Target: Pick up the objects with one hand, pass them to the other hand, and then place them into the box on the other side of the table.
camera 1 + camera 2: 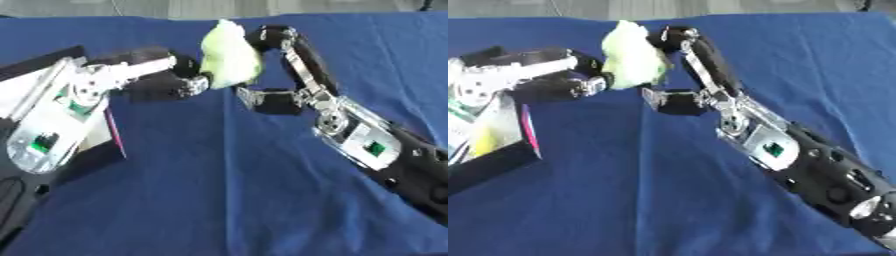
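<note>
**Pale green thing held between both hands**

A pale green crumpled thing (229, 55) sits above the blue bench (245, 200), far of centre — between the two hands. The left hand (171, 80) curls against its left side; the right hand (284, 65) arches over it from the right, fingers bent round it. A box (487, 150) lies at the left edge.
</note>
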Available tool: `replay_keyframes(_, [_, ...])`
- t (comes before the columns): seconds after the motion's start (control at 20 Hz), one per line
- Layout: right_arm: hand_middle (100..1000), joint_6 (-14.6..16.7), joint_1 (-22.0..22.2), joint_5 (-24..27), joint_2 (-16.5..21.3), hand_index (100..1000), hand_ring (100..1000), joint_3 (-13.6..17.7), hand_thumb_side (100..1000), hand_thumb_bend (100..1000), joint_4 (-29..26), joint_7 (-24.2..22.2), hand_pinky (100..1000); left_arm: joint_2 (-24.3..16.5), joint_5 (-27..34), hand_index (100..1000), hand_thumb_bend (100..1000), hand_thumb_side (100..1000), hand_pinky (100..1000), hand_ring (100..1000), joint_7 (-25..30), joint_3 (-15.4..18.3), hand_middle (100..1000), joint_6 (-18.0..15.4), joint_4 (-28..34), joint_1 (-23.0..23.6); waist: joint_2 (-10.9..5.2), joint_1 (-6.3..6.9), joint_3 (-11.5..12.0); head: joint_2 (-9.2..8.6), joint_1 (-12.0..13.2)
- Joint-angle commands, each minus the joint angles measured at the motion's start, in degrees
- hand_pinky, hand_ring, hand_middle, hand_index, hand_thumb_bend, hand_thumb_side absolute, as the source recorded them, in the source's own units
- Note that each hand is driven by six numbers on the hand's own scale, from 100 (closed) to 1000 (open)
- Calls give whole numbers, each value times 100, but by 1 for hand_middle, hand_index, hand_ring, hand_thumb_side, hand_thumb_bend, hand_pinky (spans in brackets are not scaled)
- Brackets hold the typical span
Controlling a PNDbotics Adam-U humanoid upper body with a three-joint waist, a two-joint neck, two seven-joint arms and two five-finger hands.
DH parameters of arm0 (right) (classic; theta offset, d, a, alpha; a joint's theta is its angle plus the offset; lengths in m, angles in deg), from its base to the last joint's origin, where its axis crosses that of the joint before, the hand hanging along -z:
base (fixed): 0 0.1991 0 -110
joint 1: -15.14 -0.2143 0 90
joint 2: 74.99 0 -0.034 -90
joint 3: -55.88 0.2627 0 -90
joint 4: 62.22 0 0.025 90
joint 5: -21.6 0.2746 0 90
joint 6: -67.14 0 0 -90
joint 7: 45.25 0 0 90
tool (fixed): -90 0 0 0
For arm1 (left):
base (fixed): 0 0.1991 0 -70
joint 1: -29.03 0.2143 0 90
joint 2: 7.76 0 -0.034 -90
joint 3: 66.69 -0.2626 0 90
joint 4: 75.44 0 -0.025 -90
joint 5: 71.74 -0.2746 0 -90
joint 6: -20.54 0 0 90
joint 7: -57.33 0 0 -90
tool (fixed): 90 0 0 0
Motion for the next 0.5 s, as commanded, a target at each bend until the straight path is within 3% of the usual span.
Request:
replay_keyframes(0.05, [474, 69, -98, -78, 38, 557, 535, 3, 100, 155, -78, -5, 626, 58, -72, 870, 100, 1000, 1000, 863, 50, 27, 738, -56, -3, -66, -100, 18, 2, -9, -9])
replay_keyframes(0.5, [475, 146, -127, -102, -2, 557, 534, -62, 100, 152, -78, -45, 625, 153, -70, 852, 100, 1000, 1000, 853, -55, 60, 719, -171, 6, -41, -67, 7, -23, -9, -26])
